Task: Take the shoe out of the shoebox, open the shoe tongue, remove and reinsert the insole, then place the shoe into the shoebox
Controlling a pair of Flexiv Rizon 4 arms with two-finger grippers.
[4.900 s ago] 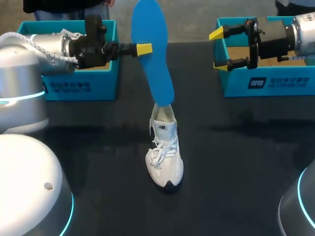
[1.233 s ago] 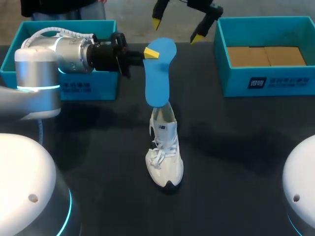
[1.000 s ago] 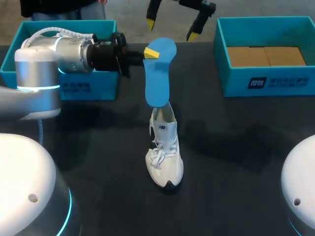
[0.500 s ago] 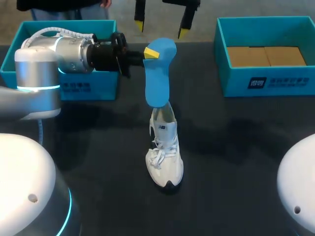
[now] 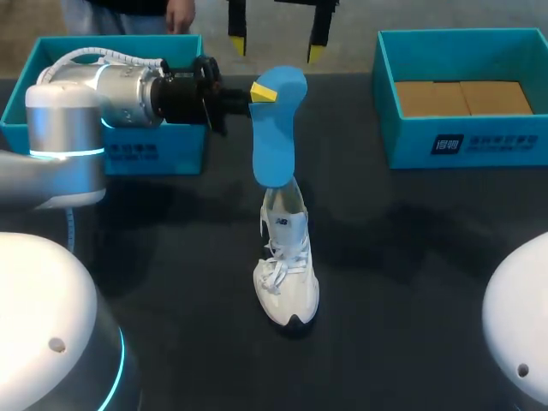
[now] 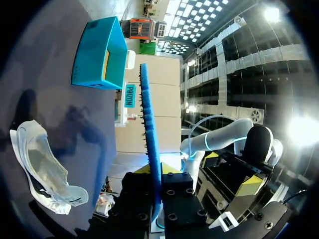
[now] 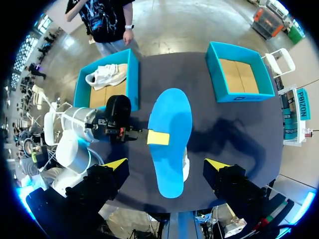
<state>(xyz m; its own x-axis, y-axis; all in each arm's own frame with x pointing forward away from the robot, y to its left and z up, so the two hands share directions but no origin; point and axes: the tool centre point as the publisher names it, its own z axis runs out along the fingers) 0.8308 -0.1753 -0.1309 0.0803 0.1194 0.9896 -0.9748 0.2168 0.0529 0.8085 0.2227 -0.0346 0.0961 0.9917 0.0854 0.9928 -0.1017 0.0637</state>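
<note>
A white shoe (image 5: 287, 257) stands on the black table, toe toward me. A blue insole (image 5: 274, 128) is held upright over it, lower end at the shoe's opening. My left gripper (image 5: 263, 92) comes in from the left and is shut on the insole's upper part. In the left wrist view the insole (image 6: 149, 144) runs edge-on out from between the fingers, the shoe (image 6: 42, 169) beside it. My right gripper (image 5: 276, 44) hangs open above the insole's top. Its wrist view looks down on the insole (image 7: 169, 124) between its own open gripper (image 7: 166, 164) tips.
A blue shoebox (image 5: 111, 141) stands at the back left, holding a second white shoe (image 7: 107, 74). Another blue shoebox (image 5: 462, 141) with a cardboard floor stands at the back right. Dark table surrounds the shoe.
My right gripper has swung from the right-hand box leftward, over the insole's top. The left arm lowered the insole to the shoe earlier and has kept still since.
</note>
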